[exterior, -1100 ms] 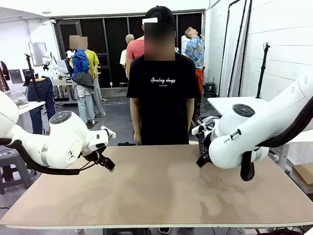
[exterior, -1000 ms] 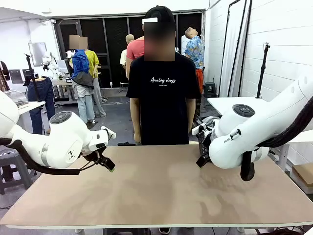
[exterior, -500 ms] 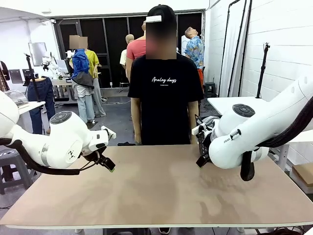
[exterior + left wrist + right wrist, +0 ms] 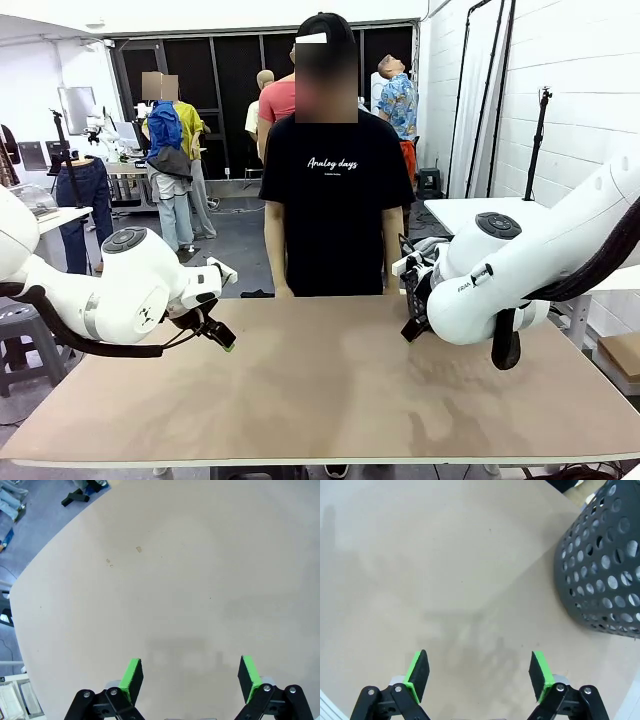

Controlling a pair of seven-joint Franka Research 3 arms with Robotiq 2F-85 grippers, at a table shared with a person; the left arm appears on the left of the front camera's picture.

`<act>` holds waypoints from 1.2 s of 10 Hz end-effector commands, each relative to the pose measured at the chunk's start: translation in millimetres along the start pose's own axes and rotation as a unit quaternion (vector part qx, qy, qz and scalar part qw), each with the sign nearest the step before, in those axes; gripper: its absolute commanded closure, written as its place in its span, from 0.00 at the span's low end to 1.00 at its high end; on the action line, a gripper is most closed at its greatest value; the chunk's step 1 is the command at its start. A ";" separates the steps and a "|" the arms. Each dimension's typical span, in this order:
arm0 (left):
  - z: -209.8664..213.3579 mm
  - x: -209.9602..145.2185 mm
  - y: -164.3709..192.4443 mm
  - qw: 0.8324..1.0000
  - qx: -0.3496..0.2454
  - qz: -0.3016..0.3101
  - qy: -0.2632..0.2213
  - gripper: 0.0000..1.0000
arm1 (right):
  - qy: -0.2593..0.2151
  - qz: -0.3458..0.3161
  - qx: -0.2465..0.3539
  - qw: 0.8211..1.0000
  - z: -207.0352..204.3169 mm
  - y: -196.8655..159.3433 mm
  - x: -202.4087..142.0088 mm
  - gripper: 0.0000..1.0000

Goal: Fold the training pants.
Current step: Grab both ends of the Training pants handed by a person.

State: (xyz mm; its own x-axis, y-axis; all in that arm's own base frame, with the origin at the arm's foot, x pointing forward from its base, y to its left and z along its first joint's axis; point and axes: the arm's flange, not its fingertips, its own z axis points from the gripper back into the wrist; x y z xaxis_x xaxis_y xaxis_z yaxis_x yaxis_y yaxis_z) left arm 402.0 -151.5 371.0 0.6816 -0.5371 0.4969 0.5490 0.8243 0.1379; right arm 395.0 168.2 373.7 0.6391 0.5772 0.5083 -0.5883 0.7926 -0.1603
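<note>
Hovers with black, green-padded left gripper (image 4: 190, 672) and right gripper (image 4: 479, 672) spread wide and empty above beige tabletop (image 4: 175, 570), presumably ready for cloth laid beneath. Cannot tell where light grey training pants lie; dark perforated plastic basket (image 4: 605, 565) stands just beyond right fingertips.

matt tan table (image 4: 330, 390), perforated dark plastic basket (image 4: 594, 587)

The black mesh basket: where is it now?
In the right wrist view the basket stands on the table at the picture's right edge, just ahead of the open right gripper, on the robot's right side.
</note>
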 end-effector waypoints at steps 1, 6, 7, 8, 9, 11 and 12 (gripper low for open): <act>0.0 -0.2 1.0 1.000 0.000 0.001 0.000 0.00 | 0.000 0.000 0.000 1.000 0.0 -0.1 0.0 0.00; 0.0 0.0 0.0 1.000 0.000 0.000 0.000 0.00 | 0.000 0.000 0.000 1.000 0.0 0.0 0.0 0.00; 10.0 -0.2 -1.8 1.000 -0.013 0.005 -0.009 0.00 | 0.003 -0.003 0.015 1.000 6.0 0.9 1.6 0.00; 25.2 2.1 -6.3 1.000 -0.008 0.004 -0.016 0.00 | 0.006 -0.009 0.027 1.000 19.1 -0.5 3.0 0.00; 43.2 4.3 -11.7 1.000 -0.003 0.004 -0.022 0.00 | 0.004 -0.015 0.046 0.999 38.3 -1.3 3.2 0.00; 79.9 6.6 -16.7 0.999 0.002 -0.004 -0.033 0.00 | -0.020 -0.013 0.054 0.998 73.5 0.6 6.1 0.00; 94.2 7.9 -22.4 0.999 0.003 -0.006 -0.037 0.00 | -0.029 -0.012 0.049 0.998 90.4 0.3 4.5 0.00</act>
State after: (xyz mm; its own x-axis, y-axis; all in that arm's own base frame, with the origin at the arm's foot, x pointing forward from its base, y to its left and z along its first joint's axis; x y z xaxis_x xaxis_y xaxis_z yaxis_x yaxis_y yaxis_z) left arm 376.0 -160.4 446.1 0.6231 -0.5480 0.5580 0.5628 0.8096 0.1666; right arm 366.5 169.5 444.5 0.6431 0.5348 0.5481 -0.5988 0.7973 -0.0753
